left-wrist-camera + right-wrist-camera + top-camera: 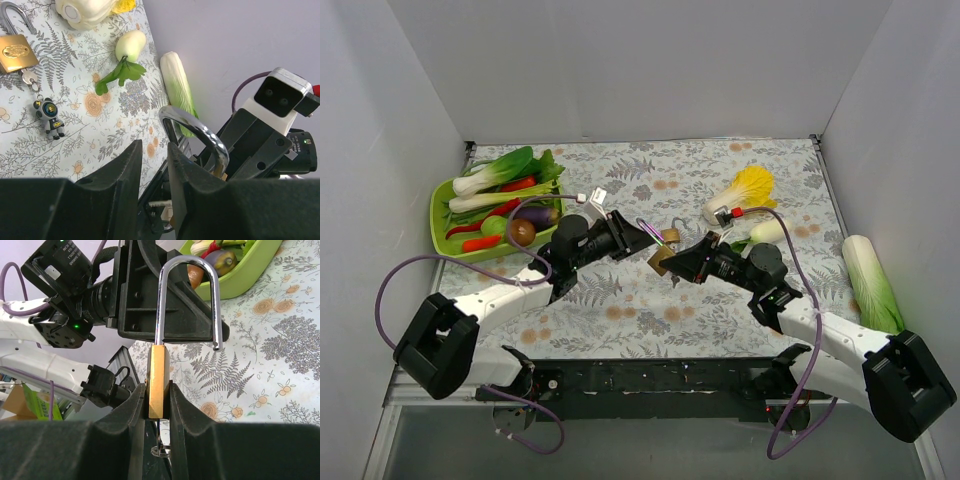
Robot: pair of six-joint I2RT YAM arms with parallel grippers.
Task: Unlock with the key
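The floral-patterned bench [620, 320] carries everything. Two arms meet over its middle.

A green tray [436, 212] sits at the far left, heaped with vegetables too crowded to count. Three loose vegetables lie on the right: a long green-and-white cabbage [870, 280] by the right wall, a yellow-leaved cabbage [748, 190] farther back, and a small white radish [767, 232] with green leaves between them.

There are two brass padlocks. The right end effector [158, 390] is clamped on the body of one padlock [158, 367], holding it flat above the bench. Its steel shackle [187, 260] is sprung, with one leg hanging free of the body. The left end effector [155, 145] sits just beside that shackle, its fingers a narrow slit apart with nothing visible between them.

The second padlock [16, 52] lies flat on the bench beyond them, its shackle also open. A silvery key [29, 76] sits at its base, chained to a small astronaut charm [48, 116].

The key [162, 449] is barely visible. Only a thin silvery ring and a sliver of metal show at the base of the held padlock, in the gap between the right fingers. Its head is hidden there, and in the top view it is too small to find.
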